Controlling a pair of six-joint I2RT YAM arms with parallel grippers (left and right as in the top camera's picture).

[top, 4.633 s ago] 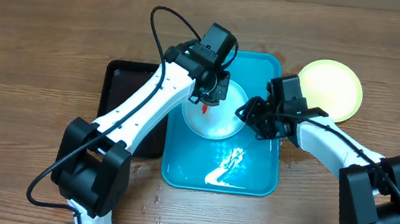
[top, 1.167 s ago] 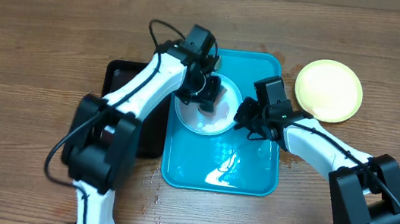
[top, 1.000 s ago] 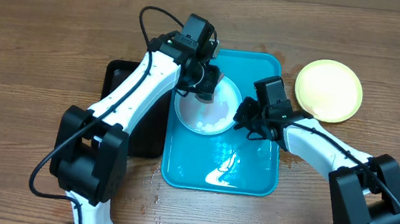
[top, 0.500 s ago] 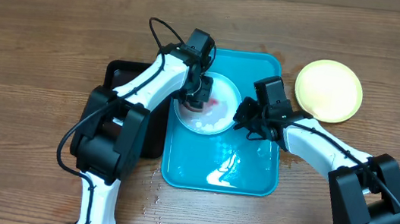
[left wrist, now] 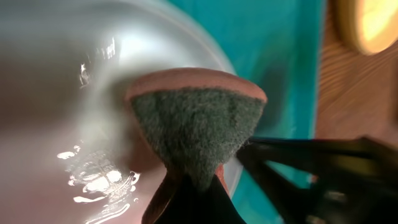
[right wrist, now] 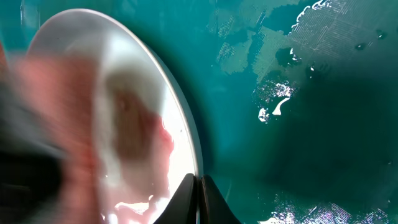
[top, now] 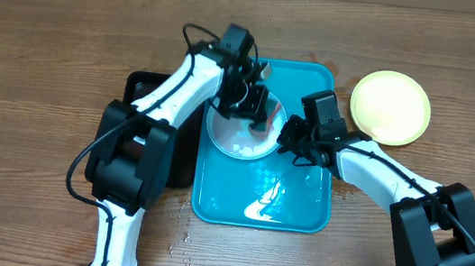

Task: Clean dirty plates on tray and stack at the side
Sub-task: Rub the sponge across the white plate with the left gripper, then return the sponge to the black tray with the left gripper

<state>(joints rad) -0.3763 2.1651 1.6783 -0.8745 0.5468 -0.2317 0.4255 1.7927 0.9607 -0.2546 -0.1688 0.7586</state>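
Observation:
A pale white plate (top: 235, 140) lies tilted on the teal tray (top: 301, 204), with pink smears on its wet face (right wrist: 158, 140). My left gripper (top: 250, 105) is over the plate's far side, shut on a scouring sponge (left wrist: 196, 121) whose pink face is towards the plate (left wrist: 62, 74). My right gripper (top: 287, 139) is shut on the plate's right rim, which its fingertips (right wrist: 189, 190) pinch edge-on. A clean yellow-green plate (top: 390, 106) sits on the table to the right of the tray.
A black tray (top: 141, 139) sits left of the teal one, partly under my left arm. Water pools on the teal tray's floor (right wrist: 292, 106) towards the near end. The wooden table (top: 47, 55) surrounds both trays.
My left gripper has swept the sponge back and forth over the plate and now sits right of its centre. The red blob has spread to pink. My right gripper has shut on the rim.

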